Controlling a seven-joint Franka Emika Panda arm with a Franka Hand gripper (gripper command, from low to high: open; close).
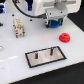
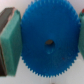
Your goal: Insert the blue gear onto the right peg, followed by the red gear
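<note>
gripper [image 2: 49, 42]: clamped on blue gear [image 2: 49, 44], teal pads [image 2: 11, 42] pressing its toothed rim
blue gear: held above table, far of plate
red gear [image 1: 64, 37]: on table, right of gripper
right peg [image 1: 51, 50]: upright on grey plate [image 1: 46, 56], bare

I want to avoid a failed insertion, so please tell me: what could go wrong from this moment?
1. The blue gear is held only by its toothed rim between the gripper pads, so it might tilt or slip.
2. The right peg is thin; if the gear's centre hole is slightly off it, the gear could jam or land on the grey plate.
3. The red gear lies near the plate, so a wide approach might knock it.
</note>
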